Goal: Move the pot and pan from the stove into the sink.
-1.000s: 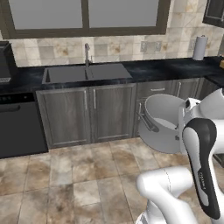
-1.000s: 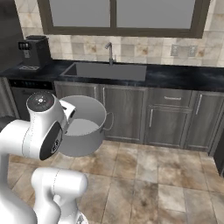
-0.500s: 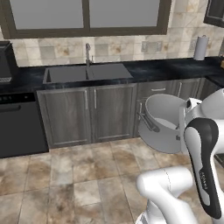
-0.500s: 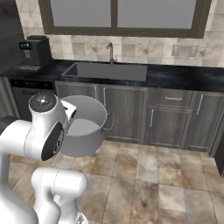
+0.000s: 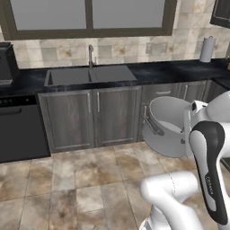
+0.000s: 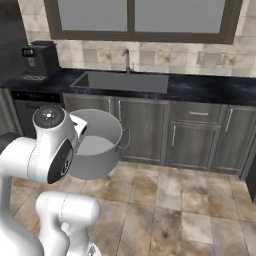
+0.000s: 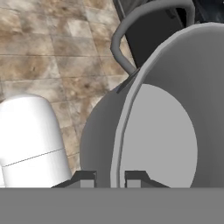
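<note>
Your pincer (image 7: 110, 178) is clamped on the rim of the pot (image 5: 167, 126), one fingertip on each side of the wall, as the hand view shows. The base views show you the pot carried in the air before the cabinets, tilted, well short of the sink (image 6: 122, 81) in the dark tabletop (image 6: 210, 89). The right base view adds the coffee machine (image 6: 41, 58).

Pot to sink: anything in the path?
Nothing visible blocks it. The gripper pinches the pot by its rim, held in the air in front of the lower cabinets. The sink sits higher, in the countertop, so the pot must lift over the counter edge.
</note>
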